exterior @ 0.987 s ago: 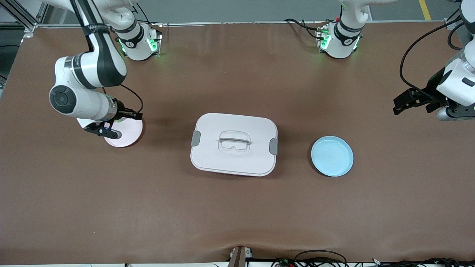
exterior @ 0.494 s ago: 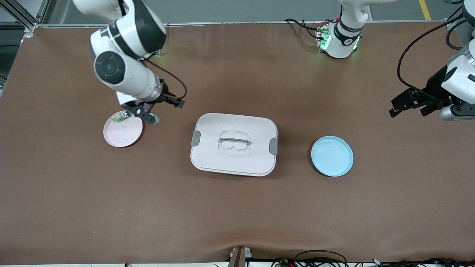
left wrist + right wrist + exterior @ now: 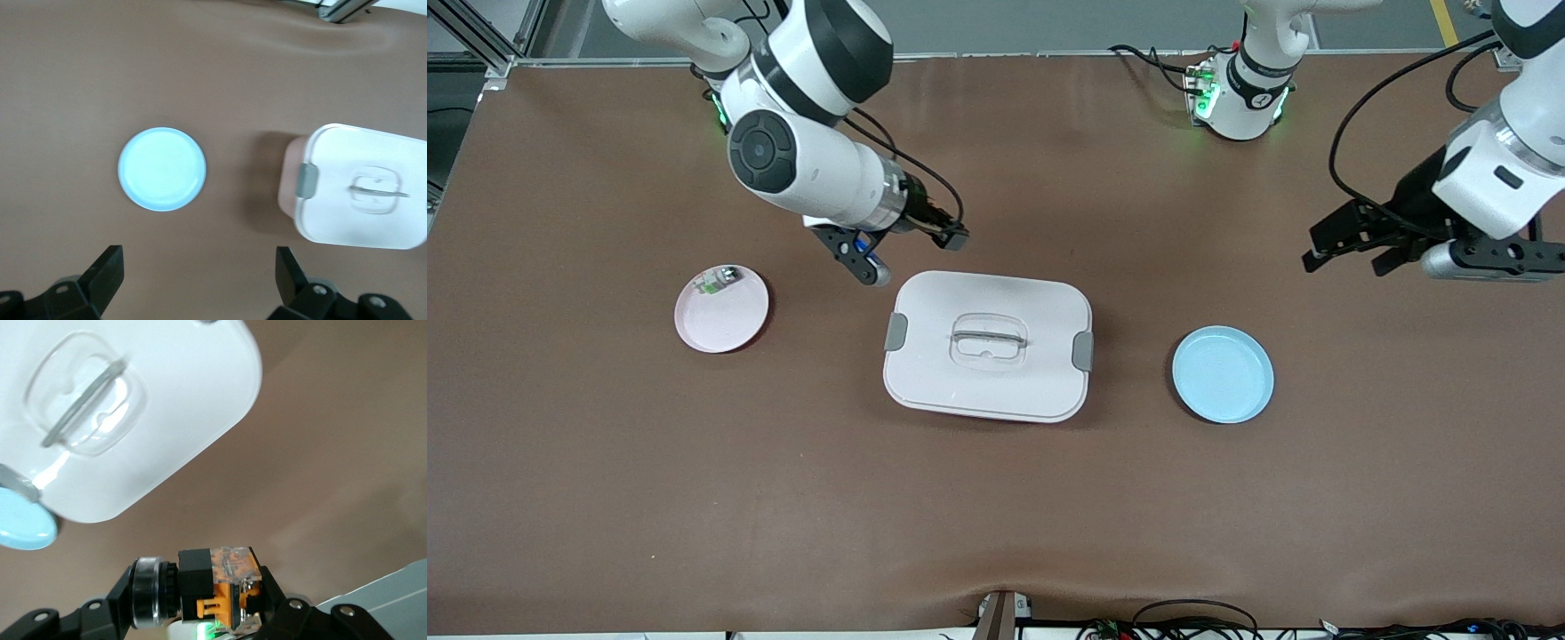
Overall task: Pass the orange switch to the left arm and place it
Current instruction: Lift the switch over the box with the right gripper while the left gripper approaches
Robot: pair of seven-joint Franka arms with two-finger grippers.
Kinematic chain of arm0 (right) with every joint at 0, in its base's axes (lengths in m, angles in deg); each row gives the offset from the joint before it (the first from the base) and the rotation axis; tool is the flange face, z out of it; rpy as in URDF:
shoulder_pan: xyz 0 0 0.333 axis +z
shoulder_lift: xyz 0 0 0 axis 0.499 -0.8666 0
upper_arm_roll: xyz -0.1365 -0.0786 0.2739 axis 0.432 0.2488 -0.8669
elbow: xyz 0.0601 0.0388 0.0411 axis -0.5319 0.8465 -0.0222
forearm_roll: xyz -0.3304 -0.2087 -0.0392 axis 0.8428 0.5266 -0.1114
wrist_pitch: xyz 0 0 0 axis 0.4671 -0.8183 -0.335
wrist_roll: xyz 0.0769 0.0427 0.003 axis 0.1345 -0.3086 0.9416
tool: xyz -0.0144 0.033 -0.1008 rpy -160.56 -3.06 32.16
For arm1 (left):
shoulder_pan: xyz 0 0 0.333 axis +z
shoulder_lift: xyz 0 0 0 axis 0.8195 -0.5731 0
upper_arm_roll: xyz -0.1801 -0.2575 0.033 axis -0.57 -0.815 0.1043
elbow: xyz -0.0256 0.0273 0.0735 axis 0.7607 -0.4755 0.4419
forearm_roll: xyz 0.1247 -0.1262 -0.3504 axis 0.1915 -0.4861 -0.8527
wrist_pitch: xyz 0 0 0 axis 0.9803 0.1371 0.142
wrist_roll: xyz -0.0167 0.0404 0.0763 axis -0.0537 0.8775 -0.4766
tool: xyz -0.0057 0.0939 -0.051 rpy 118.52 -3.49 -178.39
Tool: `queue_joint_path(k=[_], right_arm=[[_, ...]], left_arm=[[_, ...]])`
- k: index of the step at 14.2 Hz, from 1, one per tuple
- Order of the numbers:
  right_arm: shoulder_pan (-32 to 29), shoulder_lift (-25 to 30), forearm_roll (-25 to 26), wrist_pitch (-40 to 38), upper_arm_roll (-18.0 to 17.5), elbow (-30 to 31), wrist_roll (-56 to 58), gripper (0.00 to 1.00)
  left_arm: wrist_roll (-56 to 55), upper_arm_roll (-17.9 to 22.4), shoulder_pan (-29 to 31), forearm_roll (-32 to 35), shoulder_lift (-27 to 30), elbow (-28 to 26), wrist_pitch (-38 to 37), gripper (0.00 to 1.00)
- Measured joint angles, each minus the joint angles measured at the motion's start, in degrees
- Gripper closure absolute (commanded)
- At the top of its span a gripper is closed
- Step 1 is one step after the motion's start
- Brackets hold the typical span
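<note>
- The right gripper [image 3: 863, 258] is seen up in the air over bare table just off the box's corner toward the robots' edge and the right arm's end; its fingers [image 3: 283, 620] are clamped on the orange switch [image 3: 213, 583].
- In the right wrist view the switch is held crosswise betw. the fingertips: black body, orange clip, clear top, round button end at one side.
- The box [image 3: 988, 346] is set mid-table, lid on, grey latches at both short ends, clear recessed handle on top; it is not touched by either gripper.
- The left gripper [image 3: 1347, 244] is held in the air over bare table near the left arm's end, nearer the robots' edge than the blue plate [image 3: 1223, 374]; its fingers [image 3: 100, 277] are spread wide w/ nothing betw. them.
- The blue plate sits beside the box toward the left arm's end, apart from it.
- A pink plate [image 3: 725, 318] sits toward the right arm's end, well apart from the box; a small green-and-clear component [image 3: 714, 282] lies on it near its rim.
</note>
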Motion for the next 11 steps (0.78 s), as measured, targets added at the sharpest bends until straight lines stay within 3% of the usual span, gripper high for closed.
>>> queue_joint_path(k=[5, 9, 11], right_arm=[[3.3, -3.0, -4.6, 10.0, 0.0, -2.4, -7.0, 0.79], [5.5, -5.2, -5.3, 15.3, 0.0, -4.6, -12.1, 0.79], [6.7, -7.0, -5.4, 17.8, 0.0, -6.4, -15.0, 0.79]], left_arm=[[-1.0, -3.6, -0.9, -4.9, -0.9, 0.0, 1.7, 0.00], [-1.9, -10.5, -1.3, -5.0, -0.8, -3.1, 11.9, 0.00], [-1.8, -11.7, -1.5, -6.7, 0.6, -7.0, 16.5, 0.00]])
